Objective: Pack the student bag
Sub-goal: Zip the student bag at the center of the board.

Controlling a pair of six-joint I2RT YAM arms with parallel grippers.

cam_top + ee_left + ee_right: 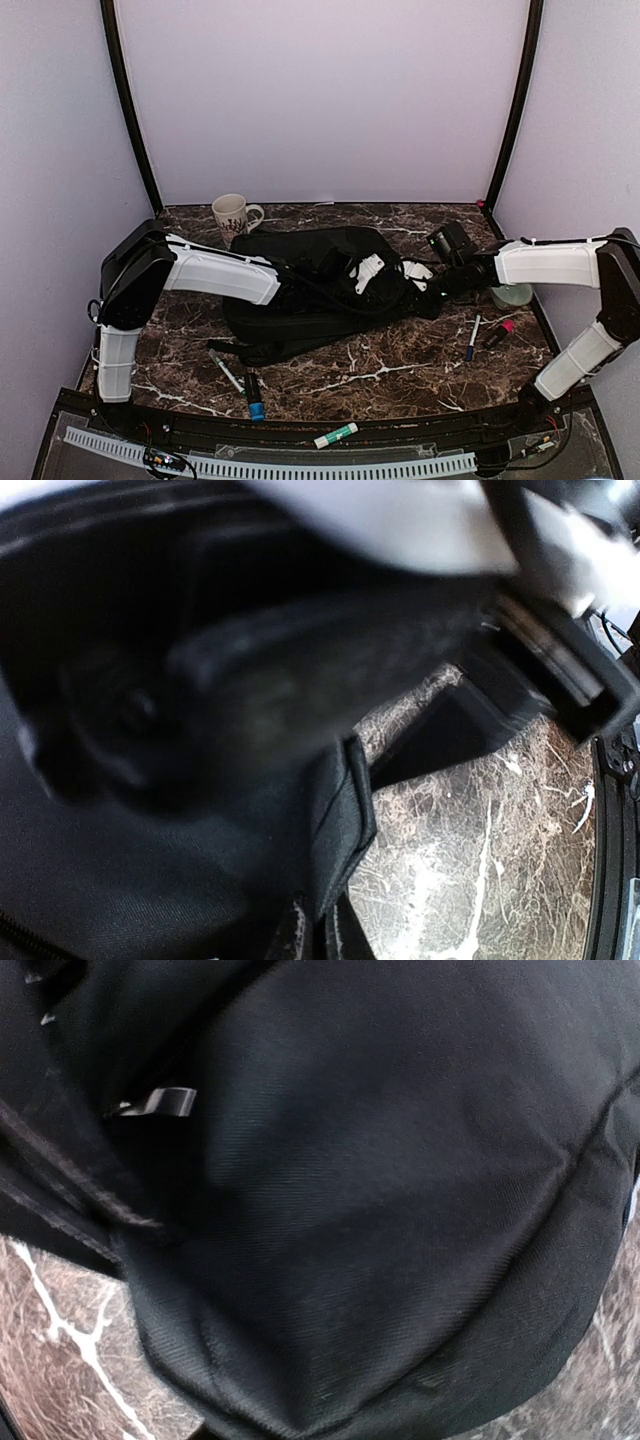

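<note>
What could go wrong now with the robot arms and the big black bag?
1. The left gripper and right gripper meet at one spot on the student bag, so they might bump each other.
2. The mug stands close by the bag's back corner. Tugging the bag could tip it over.
3. Both wrist cameras see mostly black fabric, so a grip could catch the wrong fold.

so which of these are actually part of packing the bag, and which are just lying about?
Job: student bag; left gripper and right gripper, both at it.
Lying about, maybe for packing later: mug; blue-capped pen; green-capped marker; black marker.
</note>
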